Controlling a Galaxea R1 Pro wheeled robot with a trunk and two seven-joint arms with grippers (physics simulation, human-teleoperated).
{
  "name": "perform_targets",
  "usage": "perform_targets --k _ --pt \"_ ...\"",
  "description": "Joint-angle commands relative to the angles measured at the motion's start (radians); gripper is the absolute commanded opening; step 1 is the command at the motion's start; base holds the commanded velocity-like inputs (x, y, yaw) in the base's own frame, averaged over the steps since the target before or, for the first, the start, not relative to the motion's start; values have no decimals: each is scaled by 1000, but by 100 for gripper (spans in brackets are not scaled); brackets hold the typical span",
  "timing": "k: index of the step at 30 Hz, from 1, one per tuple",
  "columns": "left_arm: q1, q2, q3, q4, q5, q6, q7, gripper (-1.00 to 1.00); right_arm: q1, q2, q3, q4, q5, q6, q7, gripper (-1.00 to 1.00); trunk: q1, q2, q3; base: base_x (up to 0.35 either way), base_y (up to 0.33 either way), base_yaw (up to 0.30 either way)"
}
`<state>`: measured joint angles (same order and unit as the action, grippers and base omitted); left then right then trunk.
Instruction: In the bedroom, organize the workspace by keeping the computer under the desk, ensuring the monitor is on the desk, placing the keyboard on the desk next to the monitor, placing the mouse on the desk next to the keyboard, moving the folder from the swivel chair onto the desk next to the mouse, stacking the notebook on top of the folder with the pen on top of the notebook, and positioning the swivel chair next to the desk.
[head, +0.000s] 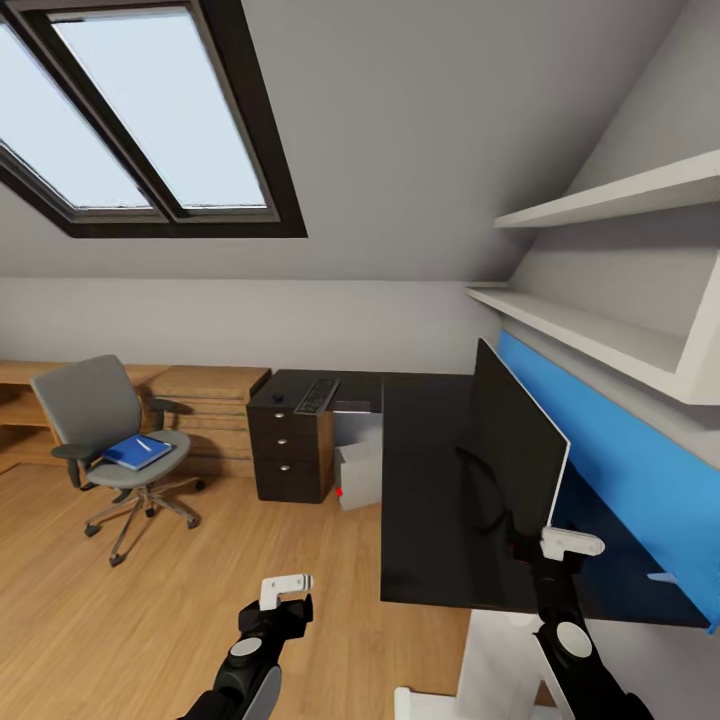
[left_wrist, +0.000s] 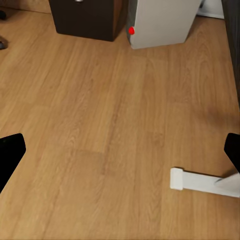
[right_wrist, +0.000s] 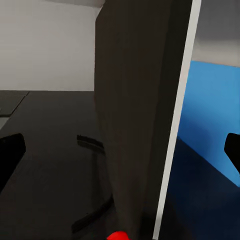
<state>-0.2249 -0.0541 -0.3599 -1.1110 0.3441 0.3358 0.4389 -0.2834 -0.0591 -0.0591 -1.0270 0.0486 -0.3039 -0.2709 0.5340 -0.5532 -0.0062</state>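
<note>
i am in the bedroom (head: 400, 150), a room with grey walls, a sloped ceiling and a skylight, looking down over my two arms toward the long black table (head: 430, 500). the monitor (head: 515, 450) stands upright on the table on its thin ring stand, seen nearly edge-on, with the blue wall panel (head: 620, 490) behind it. my right hand (head: 572, 543) is raised at the near end of the table, right beside the monitor's lower near corner; in the right wrist view the fingers (right_wrist: 10, 155) sit far apart on either side of the screen's edge (right_wrist: 140, 125), released and gripping nothing, and whether they touch it i cannot tell. my left hand (head: 287, 588) hangs over the wooden floor (head: 150, 620) in front of the table, its fingers (left_wrist: 10, 155) also spread wide and empty. the keyboard (head: 317, 396) lies on the far part of the table, above the three drawers with silver knobs. the computer (head: 358, 475) stands on the floor under the table beside those drawers, its red button low on the front. the swivel chair (head: 110, 440) stands well apart to the left, near a light wooden chest (head: 205, 405). the blue folder (head: 137, 452) lies flat on the chair seat, with a thin white pen (head: 146, 444) resting on top of it.
</note>
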Motion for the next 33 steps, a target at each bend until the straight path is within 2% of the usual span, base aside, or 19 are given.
perform_targets --k 1,5,33 --pt "-1 0 -4 -1 9 2 8 100 0 0 1 1 5 -1 -5 100 0 -1 -1 10 -178 0" --pt "-1 0 -9 -1 9 3 9 100 0 -1 1 1 5 -1 -5 100 0 -1 -1 4 -147 0" --pt "-1 0 -10 -1 11 3 9 100 0 0 1 1 5 -1 -5 100 0 -1 -1 111 -2 0"
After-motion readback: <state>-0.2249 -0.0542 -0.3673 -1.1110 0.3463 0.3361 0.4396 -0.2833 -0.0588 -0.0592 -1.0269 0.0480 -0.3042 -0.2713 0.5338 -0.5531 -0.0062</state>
